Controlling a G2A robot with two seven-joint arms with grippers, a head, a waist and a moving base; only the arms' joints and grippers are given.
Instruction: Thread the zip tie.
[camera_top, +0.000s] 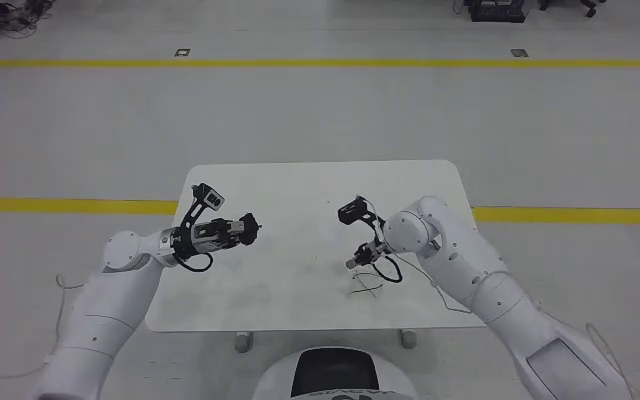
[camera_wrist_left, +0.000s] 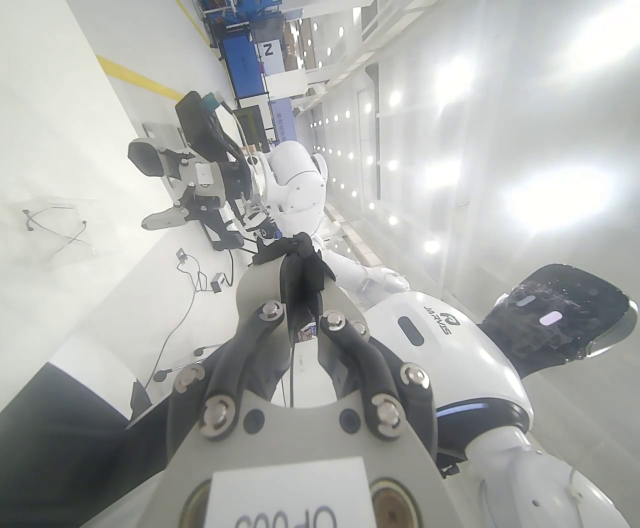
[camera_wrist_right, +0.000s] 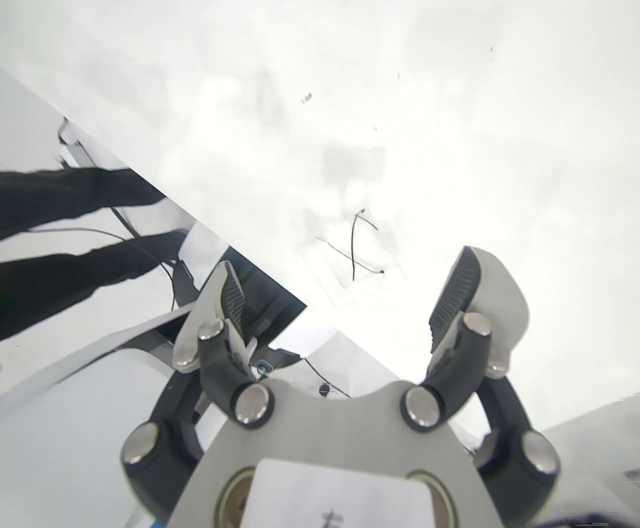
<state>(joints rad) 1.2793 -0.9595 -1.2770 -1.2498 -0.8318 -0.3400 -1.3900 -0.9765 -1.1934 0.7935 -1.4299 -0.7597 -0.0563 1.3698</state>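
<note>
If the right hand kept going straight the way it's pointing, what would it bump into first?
Probably the black zip ties on the white table, lying ahead of the right hand between its open fingers; depth is unclear.

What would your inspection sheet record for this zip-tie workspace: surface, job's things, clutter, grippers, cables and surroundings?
Surface: white table with rounded corners.
Job's things: thin black zip ties lying crossed near the table's front edge.
Clutter: a few small dark specks on the table.
Grippers: left gripper shut, above the table; right gripper open, above the zip ties.
Cables: black cable on the floor by the table.
Surroundings: yellow floor lines.
</note>
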